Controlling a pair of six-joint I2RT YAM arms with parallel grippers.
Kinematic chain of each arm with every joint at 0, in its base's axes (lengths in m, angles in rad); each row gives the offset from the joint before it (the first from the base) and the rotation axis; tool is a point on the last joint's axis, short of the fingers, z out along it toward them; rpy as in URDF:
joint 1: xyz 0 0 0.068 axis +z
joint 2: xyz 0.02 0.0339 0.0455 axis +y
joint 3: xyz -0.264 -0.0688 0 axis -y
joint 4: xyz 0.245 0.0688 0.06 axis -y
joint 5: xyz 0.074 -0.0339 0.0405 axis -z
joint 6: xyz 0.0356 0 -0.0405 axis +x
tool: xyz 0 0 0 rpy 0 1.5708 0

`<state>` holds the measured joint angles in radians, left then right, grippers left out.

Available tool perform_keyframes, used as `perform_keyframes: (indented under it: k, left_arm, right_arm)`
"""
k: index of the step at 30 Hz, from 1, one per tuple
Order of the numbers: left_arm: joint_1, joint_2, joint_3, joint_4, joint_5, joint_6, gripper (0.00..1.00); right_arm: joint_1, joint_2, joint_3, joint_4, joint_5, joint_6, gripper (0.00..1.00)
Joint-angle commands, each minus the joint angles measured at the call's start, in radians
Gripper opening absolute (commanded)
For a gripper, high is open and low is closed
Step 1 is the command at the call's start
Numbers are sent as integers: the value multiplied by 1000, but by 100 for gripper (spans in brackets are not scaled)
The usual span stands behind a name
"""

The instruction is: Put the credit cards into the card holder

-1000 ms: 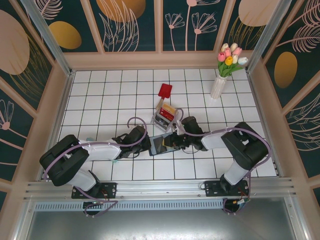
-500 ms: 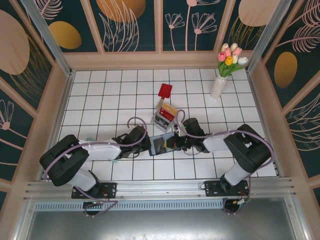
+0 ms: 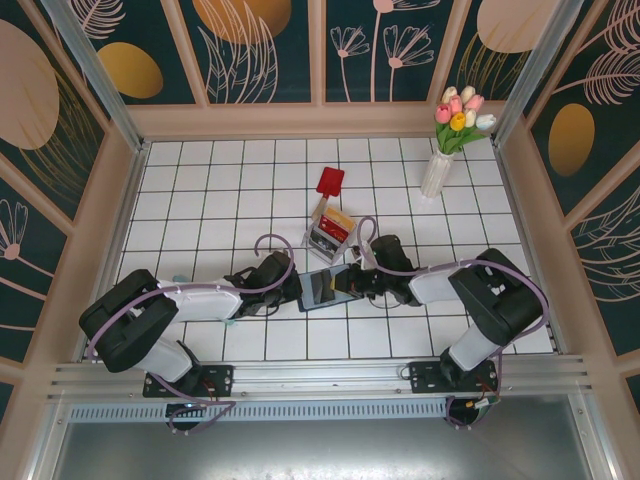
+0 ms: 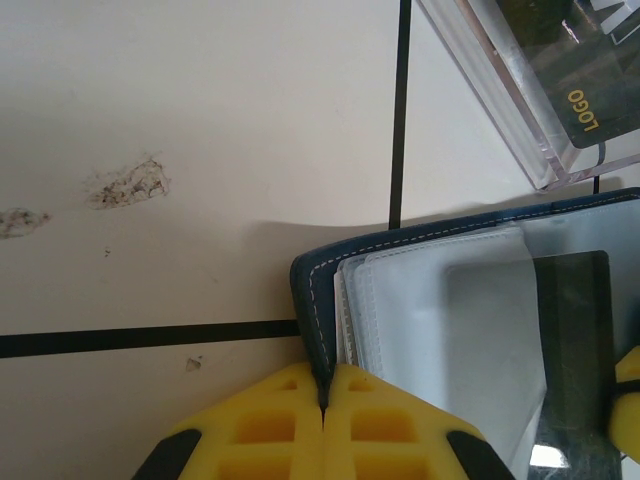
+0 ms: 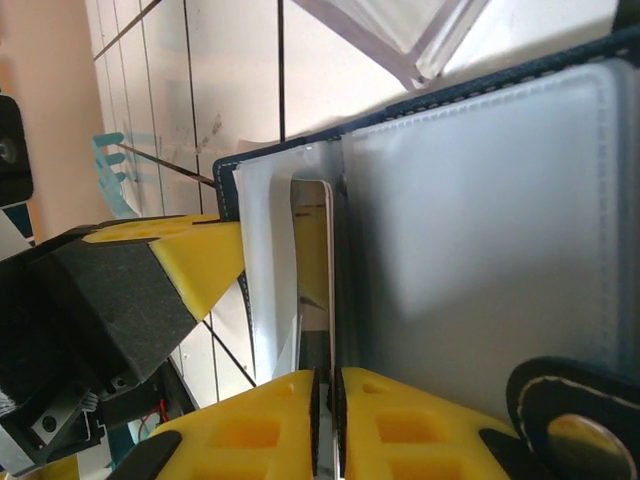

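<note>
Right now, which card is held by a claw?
The dark card pinched edge-on by the right claw, part-way inside the card holder's sleeve; the other cards stand in the clear box.

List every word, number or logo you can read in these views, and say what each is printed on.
"LOGO": yellow letters on the dark card inside the clear plastic box, left wrist view.
Large pale letters at that card's top corner: cut off, unreadable.
Print on the red card in the box, top view: too small to read.
Nothing else is legible.
</note>
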<state>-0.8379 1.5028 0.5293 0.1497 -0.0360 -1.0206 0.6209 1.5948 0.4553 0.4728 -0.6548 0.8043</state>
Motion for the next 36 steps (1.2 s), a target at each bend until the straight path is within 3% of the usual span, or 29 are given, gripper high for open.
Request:
perform_keyframes:
  k: [1, 7, 13, 18, 30, 34, 36]
  left_arm:
    - [-1, 30, -18, -72, -14, 15, 4]
    - [-3, 29, -18, -75, -13, 16, 4]
    - [-3, 31, -17, -75, -12, 16, 4]
    - [-2, 27, -20, -78, -15, 17, 4]
    - [-2, 28, -20, -78, -16, 15, 4]
    - [-2, 28, -17, -78, -13, 17, 4]
    - [-2, 30, -15, -75, -11, 20, 4]
  right_arm:
    - [8, -20, 17, -60, 33, -44, 16]
    - [19, -22, 54, -172, 103, -94, 16]
    - [25, -24, 60, -178, 106, -99, 4]
    - [33, -63, 105, -336, 229, -157, 3]
    - [3, -105, 54, -259, 126, -124, 0]
    - [9, -78, 68, -272, 93, -139, 21]
    - [17, -57, 75, -273, 90, -143, 26]
